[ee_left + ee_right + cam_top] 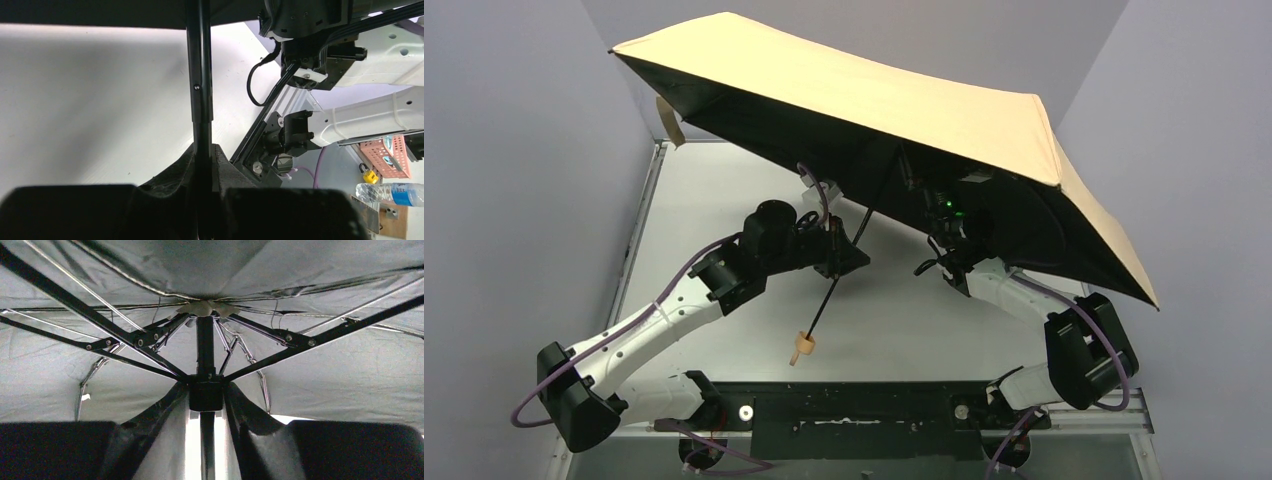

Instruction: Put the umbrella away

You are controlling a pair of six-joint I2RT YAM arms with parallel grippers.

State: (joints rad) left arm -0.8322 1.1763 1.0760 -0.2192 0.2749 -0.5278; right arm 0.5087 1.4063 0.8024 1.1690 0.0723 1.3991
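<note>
The umbrella is open, its tan canopy spread tilted over the back and right of the table. Its thin black shaft slants down to a small tan handle. My left gripper is shut on the shaft partway along it. Under the canopy, my right gripper points up at the ribs, with its fingertips against both sides of the black runner on the shaft. In the top view the canopy hides the right gripper's fingers.
The white table has a raised rail on its left and grey walls close on both sides. The canopy's low right edge hangs over the right arm. Off the table stand a pink basket and a water bottle.
</note>
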